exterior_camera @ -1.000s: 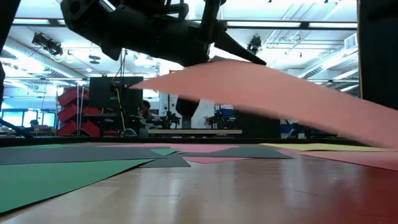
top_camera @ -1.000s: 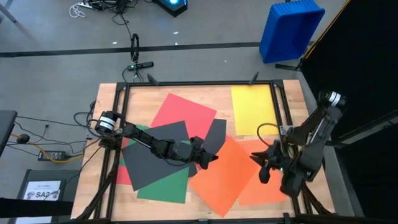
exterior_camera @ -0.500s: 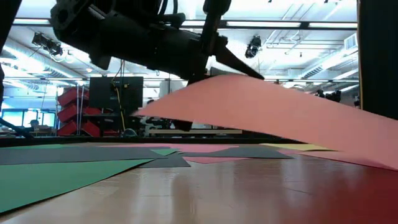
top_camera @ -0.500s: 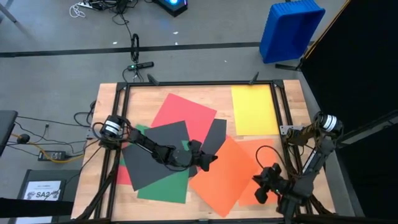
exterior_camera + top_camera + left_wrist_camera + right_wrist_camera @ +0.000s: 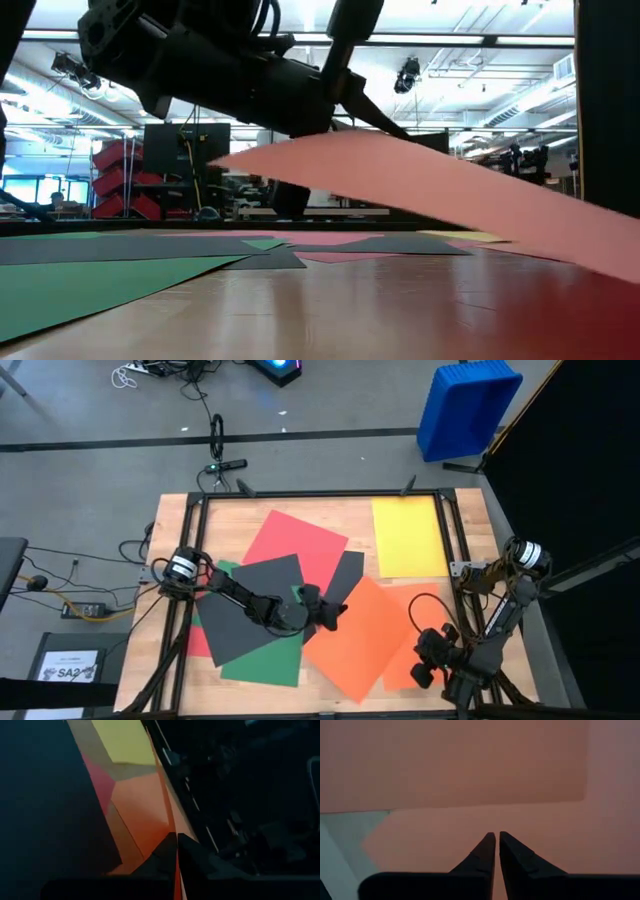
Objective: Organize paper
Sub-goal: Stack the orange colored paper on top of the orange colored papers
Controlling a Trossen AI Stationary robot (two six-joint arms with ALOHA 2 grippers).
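Observation:
Coloured paper lies spread on the wooden table: a red sheet (image 5: 300, 540), a yellow one (image 5: 408, 535), dark grey ones (image 5: 250, 600), a green one (image 5: 265, 660), and a large orange sheet (image 5: 355, 645) over a second orange sheet (image 5: 425, 605). My left gripper (image 5: 337, 610) reaches in from the table's left and is shut on the large orange sheet (image 5: 450, 190). My right gripper (image 5: 420, 668) stands near the front right, pointing steeply down over orange paper (image 5: 470, 820), fingers shut with nothing between them. My left gripper pinches the large orange sheet's far-left edge (image 5: 176, 865) between its two fingers, a single layer, coming nearly level from the table's left. That edge is raised (image 5: 300, 160); the sheet slopes down to its right part, which lies on the table. My right gripper's shut tips stand over the orange paper; I cannot tell whether they touch it.
A black frame rail (image 5: 190, 550) runs round the tabletop. A blue bin (image 5: 468, 405) stands on the floor beyond the far right corner. A small white printed sheet (image 5: 68, 665) and cables lie off the table's left side.
My right gripper has come down and toward the near edge, tipping steeper, and its fingers, apart a second ago, are now together. My left gripper has sunk a little, so the orange sheet's raised edge hangs lower over the table.

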